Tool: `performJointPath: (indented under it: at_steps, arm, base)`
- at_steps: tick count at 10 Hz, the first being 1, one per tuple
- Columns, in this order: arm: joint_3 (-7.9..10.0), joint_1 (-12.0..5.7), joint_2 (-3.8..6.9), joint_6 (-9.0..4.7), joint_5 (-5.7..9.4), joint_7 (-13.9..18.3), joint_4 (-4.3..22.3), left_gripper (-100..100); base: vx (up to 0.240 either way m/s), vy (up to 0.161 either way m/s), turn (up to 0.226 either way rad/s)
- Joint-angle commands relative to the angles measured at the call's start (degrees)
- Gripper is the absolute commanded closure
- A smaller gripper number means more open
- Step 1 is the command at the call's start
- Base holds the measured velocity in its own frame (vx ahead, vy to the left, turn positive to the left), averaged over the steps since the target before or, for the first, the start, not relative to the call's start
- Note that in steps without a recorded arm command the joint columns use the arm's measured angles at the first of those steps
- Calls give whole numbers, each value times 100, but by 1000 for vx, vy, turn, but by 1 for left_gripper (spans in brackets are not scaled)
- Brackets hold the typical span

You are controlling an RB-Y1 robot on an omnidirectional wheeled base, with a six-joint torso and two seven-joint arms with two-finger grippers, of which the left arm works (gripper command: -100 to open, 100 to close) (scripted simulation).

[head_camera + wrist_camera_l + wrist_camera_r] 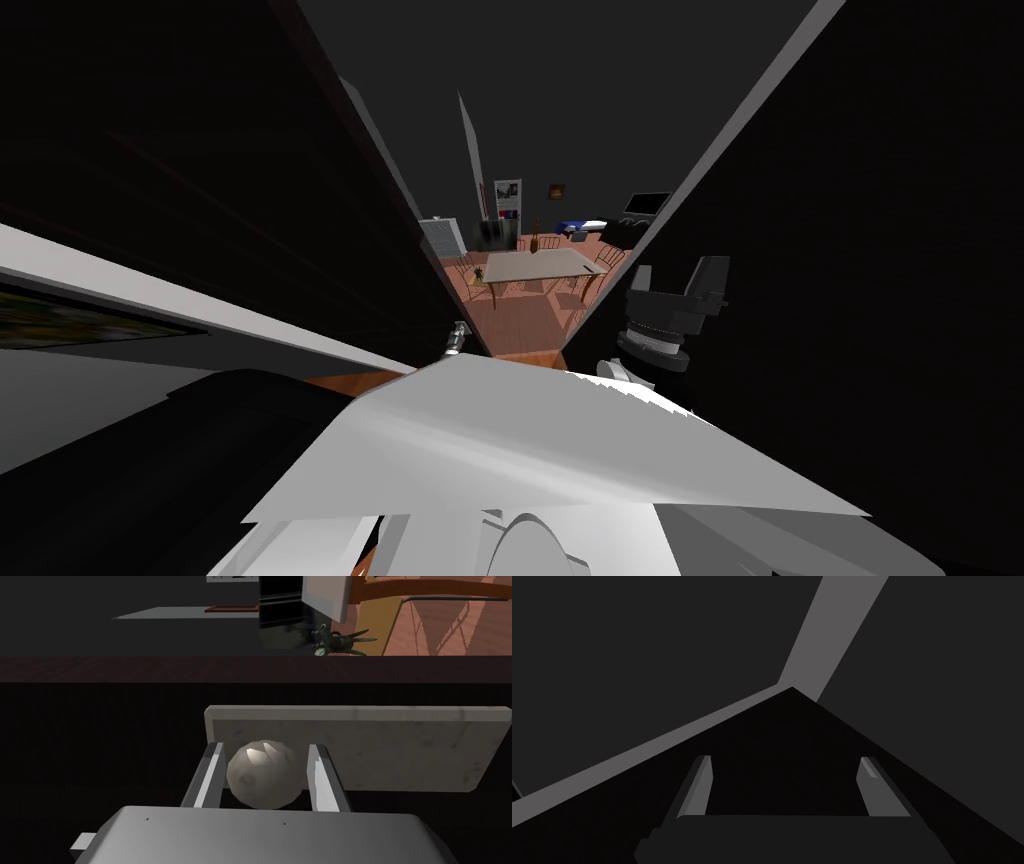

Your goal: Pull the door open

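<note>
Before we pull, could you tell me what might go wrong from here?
1. The left end effector is shut on the round door knob with thin fingers pressing only its sides; a hard pull could slip them off.
2. The right arm, with the right end effector open, hangs close to the dark surface beside the opening; backing away might scrape it.

The left gripper [266, 748] has a pale grey box body with two dark specks and thin grey blade fingers. The right gripper [784, 760] looks darker. The right arm [662, 325] has dark joints and a ribbed light ring.
</note>
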Motion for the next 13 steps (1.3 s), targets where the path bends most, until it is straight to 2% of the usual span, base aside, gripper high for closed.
performJointPath:
  at_steps: [1,8,9,10,11,13]
  arm:
    - [-56,67,49,-71,-26,72,5,100]
    - [-370,430,455,-543,-171,533,23,100]
    - [-362,398,411,-494,-166,490,59,100]
    - [-427,484,481,-642,-204,575,106,100]
    - [-439,502,501,-679,-211,594,114,100]
    - [-492,582,592,-851,-244,680,155,100]
  base:
    - [-159,32,-112]
    - [-214,32,-140]
    - [-83,10,-30]
    - [-137,17,-133]
    - [-193,21,-132]
    - [-198,30,-127]
